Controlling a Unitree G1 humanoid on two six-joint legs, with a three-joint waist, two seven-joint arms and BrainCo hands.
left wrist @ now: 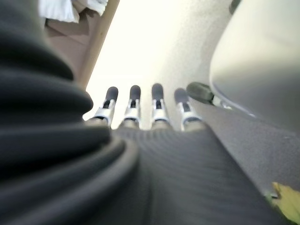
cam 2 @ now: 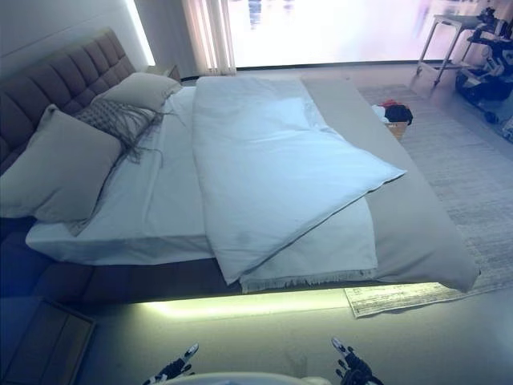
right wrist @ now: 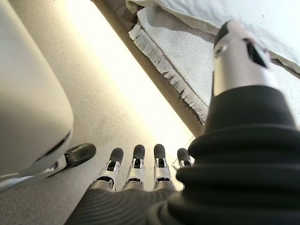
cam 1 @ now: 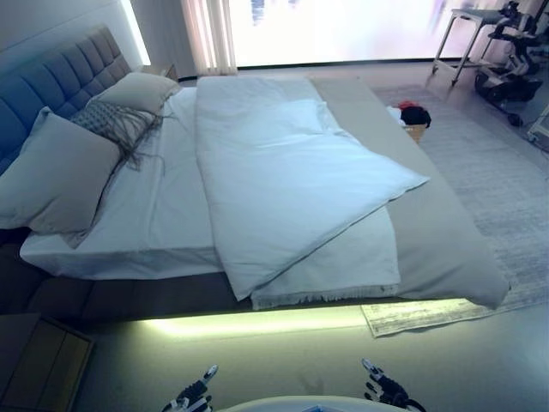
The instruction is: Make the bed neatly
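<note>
At the bottom edge of the head views, high over the floor and well apart from the bed, the left hand point(cam 1: 196, 393) and the right hand point(cam 1: 383, 386) are seen, both empty. In each wrist view the fingers point(left wrist: 133, 101) are held straight in a row with nothing between them and the thumb, so both hands are relaxed and holding nothing; the right hand's fingers point(right wrist: 136, 161) point toward the lit strip under the bed frame.

Past the hands, a fringed white blanket point(cam 1: 343, 266) hangs at the near edge of the mattress, its fringe point(right wrist: 164, 65) showing close in the right wrist view. Over it the white duvet point(cam 1: 274, 172) is laid askew: one corner juts out to the right over the grey bed runner point(cam 1: 446, 240), while the near corner droops over the side of the bed. The sheet point(cam 1: 154, 215) on the headboard side is left uncovered. Two large pillows point(cam 1: 51, 172) and a fringed cushion point(cam 1: 116, 124) lean against the padded headboard point(cam 1: 60, 73), roughly in place. A basket with clothes point(cam 1: 414, 118) stands on the rug beyond the bed.

The task is judged to be barely begun. The pillows appear acceptable, but the duvet remains to be squared with the mattress, drawn up toward the pillows and smoothed, and the blanket beneath to be straightened. The bed edge must first be approached before any cloth can be reached.
</note>
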